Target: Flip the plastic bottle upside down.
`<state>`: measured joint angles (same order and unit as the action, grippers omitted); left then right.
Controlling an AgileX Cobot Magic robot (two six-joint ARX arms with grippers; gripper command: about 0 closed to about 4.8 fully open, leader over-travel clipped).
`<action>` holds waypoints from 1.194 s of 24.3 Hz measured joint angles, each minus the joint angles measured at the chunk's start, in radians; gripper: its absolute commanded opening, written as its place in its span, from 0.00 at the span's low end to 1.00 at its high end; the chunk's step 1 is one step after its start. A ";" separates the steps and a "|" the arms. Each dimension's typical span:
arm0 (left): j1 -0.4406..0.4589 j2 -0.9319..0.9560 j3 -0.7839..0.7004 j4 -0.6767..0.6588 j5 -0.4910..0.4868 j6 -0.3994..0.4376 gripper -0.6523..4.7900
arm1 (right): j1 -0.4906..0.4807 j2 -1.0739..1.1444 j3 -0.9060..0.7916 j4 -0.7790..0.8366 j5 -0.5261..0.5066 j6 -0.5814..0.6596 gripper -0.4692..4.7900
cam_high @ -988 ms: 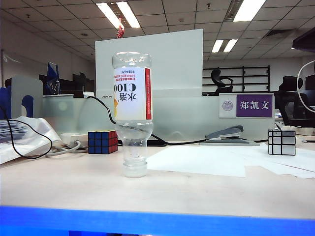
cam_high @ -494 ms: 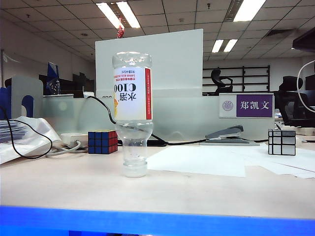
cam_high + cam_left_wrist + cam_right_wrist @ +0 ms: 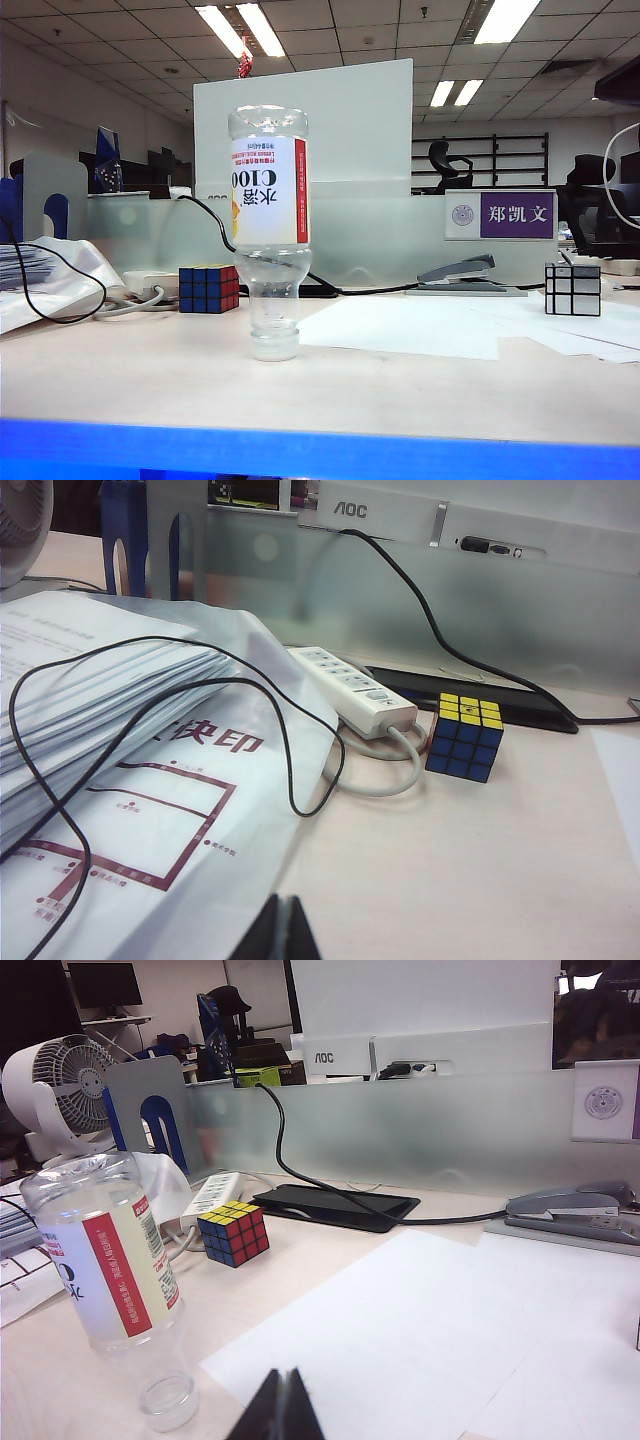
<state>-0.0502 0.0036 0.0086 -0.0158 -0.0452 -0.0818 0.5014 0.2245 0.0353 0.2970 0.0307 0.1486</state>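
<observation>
Ahead of the right gripper (image 3: 281, 1405), and off to one side, you have the clear plastic bottle with the cream-white label and red stripe (image 3: 100, 1260) standing inverted on the pale worktop (image 3: 400, 390): clear cap (image 3: 274, 345) down, base up, label text reading upside down. Nothing touches it and it stands unsupported and upright in the exterior view.

Right gripper: fingers pressed together, empty, near the bottle but apart from it. Left gripper (image 3: 280, 930): also pressed together, empty, over a plastic-wrapped stack of printed paper (image 3: 110, 770); the bottle is not in its view. Multicoloured Rubik's cube (image 3: 234, 1233) sits beyond the bottle, apart from it.

Judgement: you can count the flip as done. Nothing is visibly left except confirming the bottle holds its balance on the narrow cap.
</observation>
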 measured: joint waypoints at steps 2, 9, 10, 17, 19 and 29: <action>0.000 0.000 0.000 0.000 0.000 0.000 0.11 | 0.000 0.000 0.000 0.000 0.000 0.000 0.08; 0.000 0.000 0.000 0.000 0.000 0.000 0.11 | 0.000 -0.006 0.000 -0.007 0.000 0.000 0.08; 0.000 0.000 0.000 0.000 0.000 0.000 0.11 | 0.000 -0.017 0.000 -0.020 0.000 0.000 0.08; 0.000 0.000 0.000 -0.002 0.000 0.000 0.11 | -0.165 -0.073 0.000 -0.082 -0.005 -0.089 0.08; 0.000 0.000 0.000 -0.002 0.000 0.000 0.11 | -0.230 -0.080 0.000 -0.098 -0.005 -0.091 0.08; 0.000 0.000 0.000 -0.003 0.000 0.000 0.11 | -0.490 -0.145 0.000 -0.243 -0.004 -0.078 0.08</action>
<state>-0.0502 0.0036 0.0086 -0.0185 -0.0448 -0.0818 0.0113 0.0792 0.0353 0.0536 0.0269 0.0704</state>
